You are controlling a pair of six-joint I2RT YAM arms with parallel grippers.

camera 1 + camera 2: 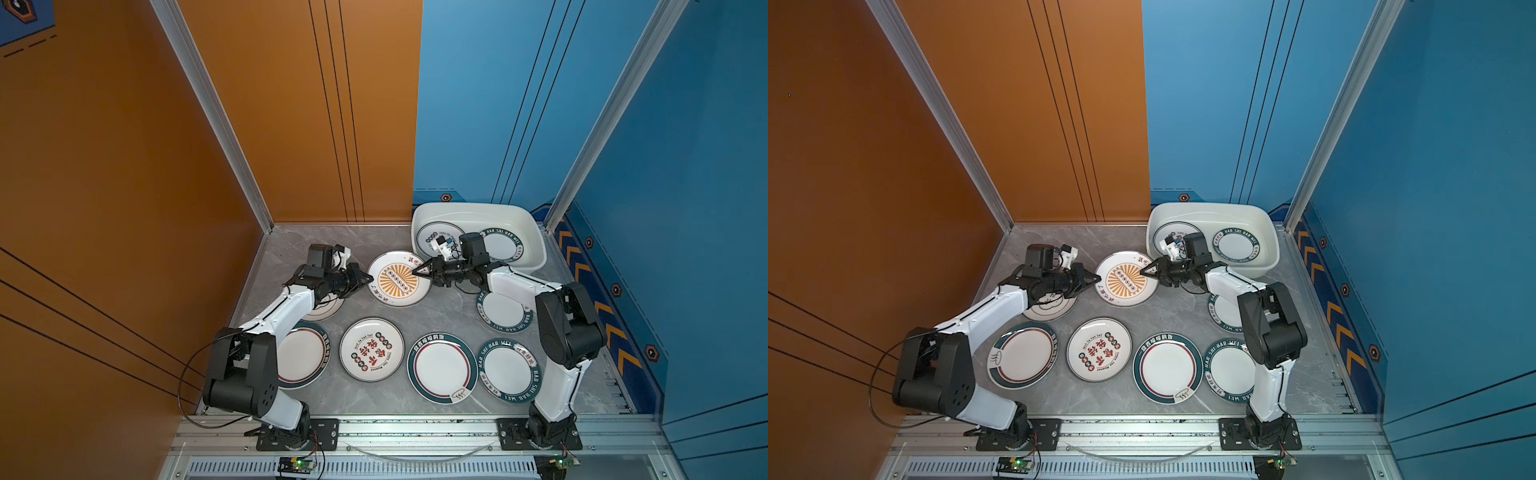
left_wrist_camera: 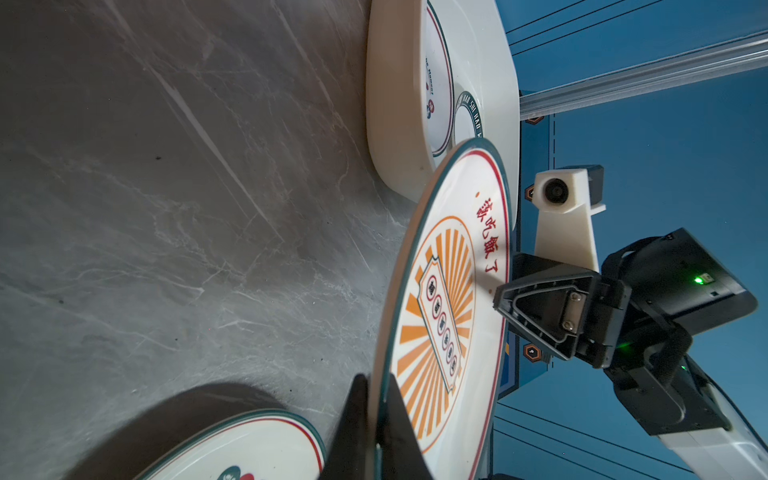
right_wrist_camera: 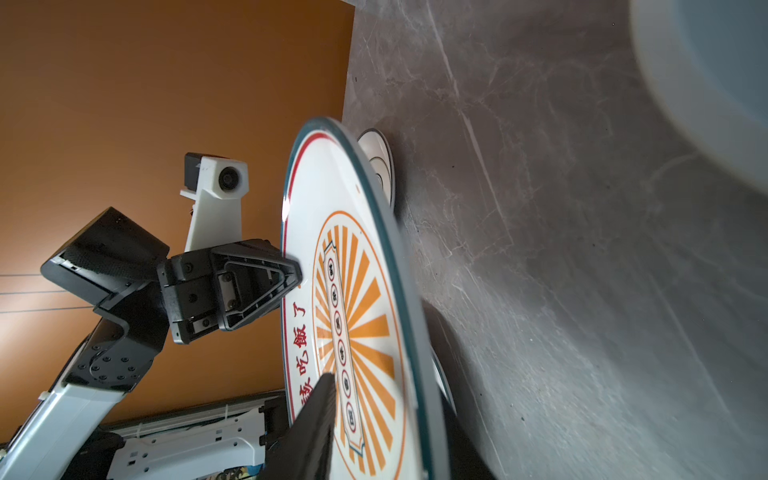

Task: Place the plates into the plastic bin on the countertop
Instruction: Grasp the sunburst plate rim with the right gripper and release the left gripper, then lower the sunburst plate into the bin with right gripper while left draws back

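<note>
The fingers (image 2: 351,428) of the left gripper (image 1: 368,277) are pinched tight on one edge of the sunburst plate (image 1: 399,279), with the rim between them. Across that plate, the right gripper (image 1: 415,271) has its fingers (image 3: 311,424) on either side of the opposite rim, one over the printed face and one underneath. They do not actually grip it yet.

The sunburst plate sits between the two grippers, seemingly raised a little off the grey marble table (image 1: 440,316), with a shadow beneath it. Just beside it, toward the back corner, stands the white plastic bin (image 1: 478,214). It holds two plates side by side: a small printed plate (image 1: 427,235) and a green-rimmed lettered plate (image 1: 498,248).

On the sunburst plate's other side, toward the arm bases, four plates lie flat in a row, among them a red-character plate (image 1: 371,350) and a large green-rimmed plate (image 1: 441,368). Two more plates lie partly under the arms.
</note>
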